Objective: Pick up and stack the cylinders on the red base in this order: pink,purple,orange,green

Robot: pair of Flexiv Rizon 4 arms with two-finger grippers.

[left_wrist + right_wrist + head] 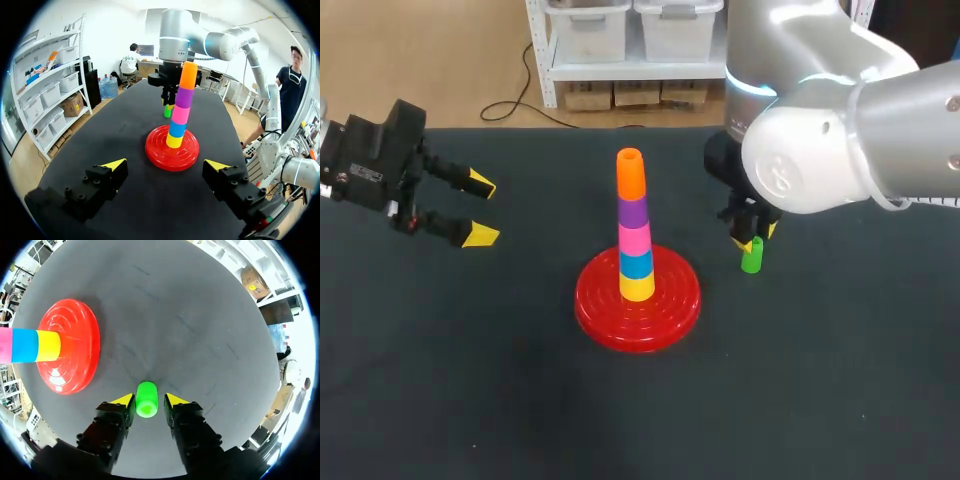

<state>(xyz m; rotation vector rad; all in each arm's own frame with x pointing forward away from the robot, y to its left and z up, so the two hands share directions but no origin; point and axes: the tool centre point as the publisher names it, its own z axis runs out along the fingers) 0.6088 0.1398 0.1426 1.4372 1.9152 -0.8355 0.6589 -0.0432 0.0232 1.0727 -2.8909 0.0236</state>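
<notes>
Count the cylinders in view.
6: yellow, blue, pink, purple, orange stacked upward on the base; green on the table, inside the right gripper. None seems hidden.

The left arm comes in from the left side. The left gripper (480,210) is tilted downward and points toward the middle, its fingers spread wide. The right arm bends in from the right with its wrist turned straight down. The right gripper (148,400) hangs low, its fingers narrowly parted.
</notes>
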